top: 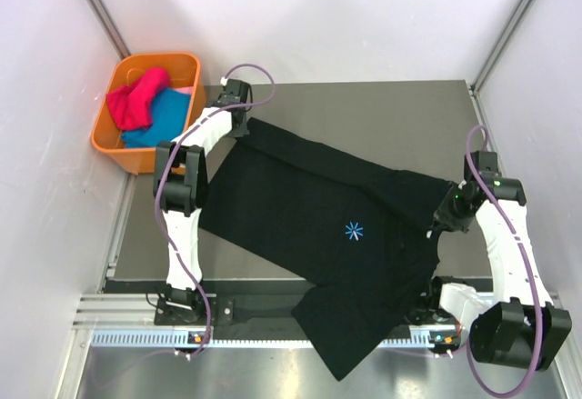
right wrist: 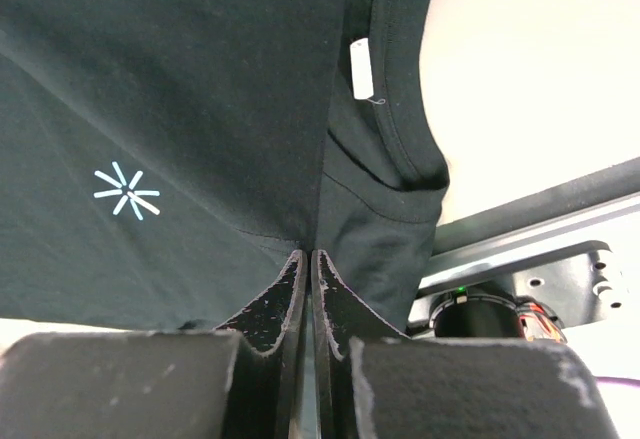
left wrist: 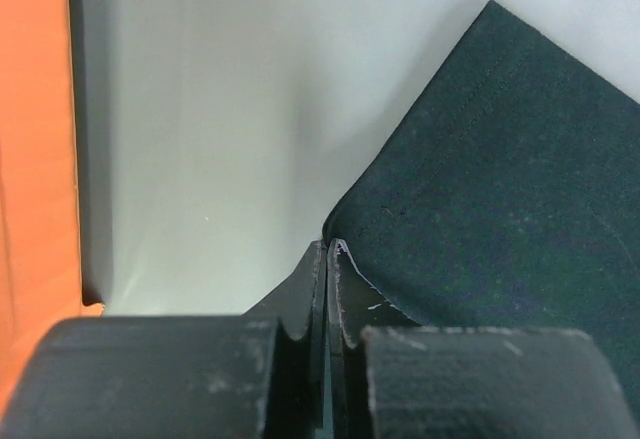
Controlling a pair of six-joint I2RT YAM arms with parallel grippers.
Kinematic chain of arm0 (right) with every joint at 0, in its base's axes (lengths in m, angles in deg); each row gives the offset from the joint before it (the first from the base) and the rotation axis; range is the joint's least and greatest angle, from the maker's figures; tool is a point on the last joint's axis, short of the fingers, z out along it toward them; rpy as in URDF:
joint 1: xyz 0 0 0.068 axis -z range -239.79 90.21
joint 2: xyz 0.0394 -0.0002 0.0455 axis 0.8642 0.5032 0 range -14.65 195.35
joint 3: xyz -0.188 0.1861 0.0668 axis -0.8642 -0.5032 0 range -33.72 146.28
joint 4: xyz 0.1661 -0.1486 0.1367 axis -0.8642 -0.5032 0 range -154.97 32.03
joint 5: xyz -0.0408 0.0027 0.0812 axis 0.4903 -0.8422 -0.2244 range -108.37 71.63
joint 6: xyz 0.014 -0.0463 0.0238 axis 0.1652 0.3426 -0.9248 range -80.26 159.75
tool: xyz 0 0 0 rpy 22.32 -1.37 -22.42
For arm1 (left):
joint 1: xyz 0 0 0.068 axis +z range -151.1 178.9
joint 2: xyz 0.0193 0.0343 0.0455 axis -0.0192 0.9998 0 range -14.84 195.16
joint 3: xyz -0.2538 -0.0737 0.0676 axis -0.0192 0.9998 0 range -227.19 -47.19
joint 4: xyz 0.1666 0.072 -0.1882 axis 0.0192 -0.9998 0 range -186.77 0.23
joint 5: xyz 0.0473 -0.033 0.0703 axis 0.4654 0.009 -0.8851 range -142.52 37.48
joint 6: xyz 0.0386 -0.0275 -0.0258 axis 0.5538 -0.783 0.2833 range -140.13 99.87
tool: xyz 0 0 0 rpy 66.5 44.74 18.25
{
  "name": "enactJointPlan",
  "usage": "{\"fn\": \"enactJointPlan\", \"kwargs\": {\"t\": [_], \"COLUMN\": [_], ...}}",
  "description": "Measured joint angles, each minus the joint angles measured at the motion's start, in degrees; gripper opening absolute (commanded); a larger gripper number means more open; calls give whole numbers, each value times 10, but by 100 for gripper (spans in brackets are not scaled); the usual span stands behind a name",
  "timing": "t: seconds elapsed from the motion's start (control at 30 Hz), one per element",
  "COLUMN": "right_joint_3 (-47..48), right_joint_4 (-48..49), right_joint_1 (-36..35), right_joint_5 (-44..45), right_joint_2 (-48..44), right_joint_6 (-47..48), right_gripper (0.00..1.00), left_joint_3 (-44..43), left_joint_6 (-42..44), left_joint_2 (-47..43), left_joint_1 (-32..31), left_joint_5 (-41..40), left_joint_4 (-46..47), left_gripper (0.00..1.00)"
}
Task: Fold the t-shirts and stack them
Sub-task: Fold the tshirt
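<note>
Item: one black t-shirt [top: 318,235] with a pale star print [top: 354,230], spread diagonally on the worktop [top: 382,117] from the far-left corner to the near-right, one end hanging over the near edge. Left claw [left wrist: 327,254] clenched on the shirt's far-left corner; right claw [right wrist: 308,259] clenched on cloth beside the collar, near the right edge. Orange bin [top: 127,155] off the far-left corner, holding red [top: 136,99] and blue [top: 164,119] garments.

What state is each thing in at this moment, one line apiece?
black t-shirt, partly folded, spread diagonally on the table, one part over the near edge.
left end effector, shut on the shirt's edge.
right end effector, shut on the shirt below the collar.
orange bin, holding crumpled clothes.
</note>
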Motion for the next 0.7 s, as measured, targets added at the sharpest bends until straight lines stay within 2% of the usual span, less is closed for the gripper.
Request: {"fn": "enactJointPlan", "kwargs": {"t": [0.4, 0.7], "right_joint_3": [9, -48], "right_joint_4": [-16, -13], "right_joint_1": [0, 0], "right_joint_5": [-12, -28], "right_joint_2": [0, -1], "right_joint_6": [2, 2], "right_gripper": [0, 0], "left_joint_3": [6, 8], "left_joint_6": [0, -7], "left_joint_2": [4, 4], "left_joint_1": [2, 3], "left_joint_5": [1, 8], "left_joint_4": [0, -1], "left_gripper": [0, 0]}}
